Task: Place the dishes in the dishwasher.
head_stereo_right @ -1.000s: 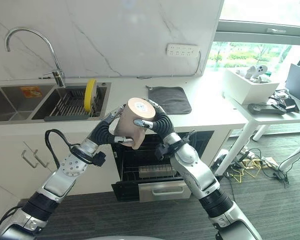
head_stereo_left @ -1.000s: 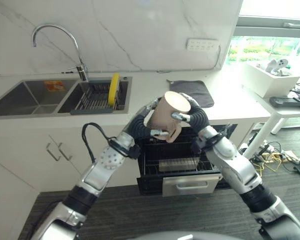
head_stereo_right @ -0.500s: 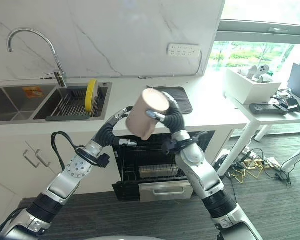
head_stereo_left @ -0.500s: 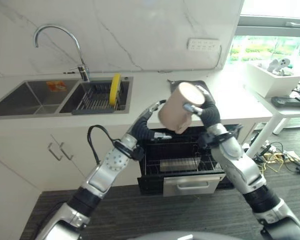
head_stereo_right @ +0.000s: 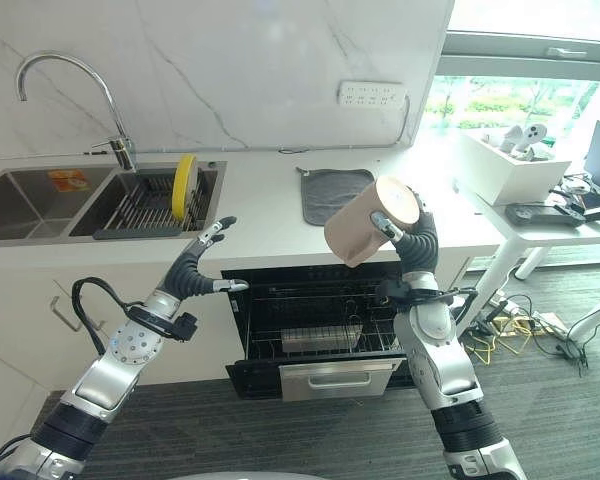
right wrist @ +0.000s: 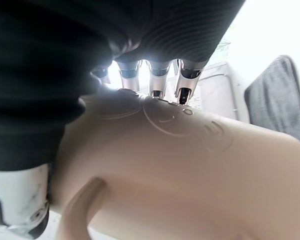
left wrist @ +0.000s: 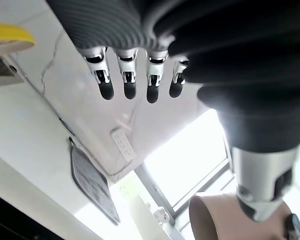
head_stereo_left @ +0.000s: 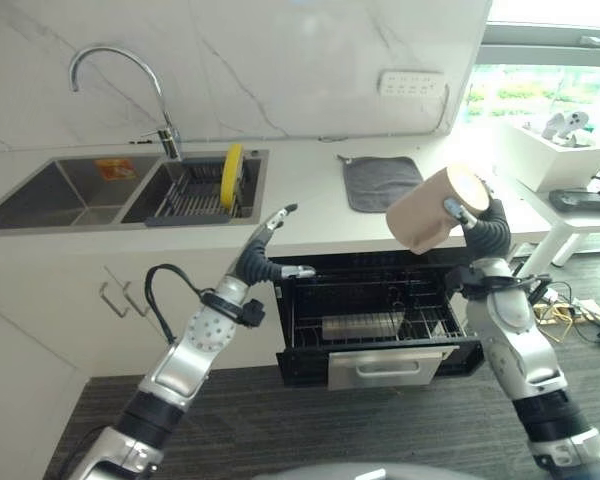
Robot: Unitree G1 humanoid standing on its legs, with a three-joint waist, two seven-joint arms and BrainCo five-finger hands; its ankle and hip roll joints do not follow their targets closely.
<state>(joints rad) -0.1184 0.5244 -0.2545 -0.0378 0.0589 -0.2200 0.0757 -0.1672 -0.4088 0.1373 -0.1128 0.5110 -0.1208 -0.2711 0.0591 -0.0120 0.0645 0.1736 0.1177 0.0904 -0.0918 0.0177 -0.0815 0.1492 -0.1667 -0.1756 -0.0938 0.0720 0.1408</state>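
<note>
A beige mug (head_stereo_left: 426, 211) is held in the air above the right end of the open dishwasher (head_stereo_left: 380, 320), lying on its side with its base up and right. My right hand (head_stereo_left: 483, 222) is shut on the mug (right wrist: 190, 170), fingers (right wrist: 155, 75) curled over its base. My left hand (head_stereo_left: 265, 250) hovers open by the counter edge at the dishwasher's left corner, fingers (left wrist: 125, 75) straight, holding nothing. The pulled-out wire rack (head_stereo_right: 320, 335) holds a small tray-like item. A yellow plate (head_stereo_left: 227, 178) stands upright in the sink's drain rack.
A double sink (head_stereo_left: 70, 192) with a tall faucet (head_stereo_left: 115, 70) is at the left. A dark grey mat (head_stereo_left: 380, 182) lies on the white counter. A white table (head_stereo_left: 570, 200) with a bin and devices stands at the right.
My right hand has carried the mug rightwards, away from the left hand. The left hand has let go of it, opened and drawn back to the left.
</note>
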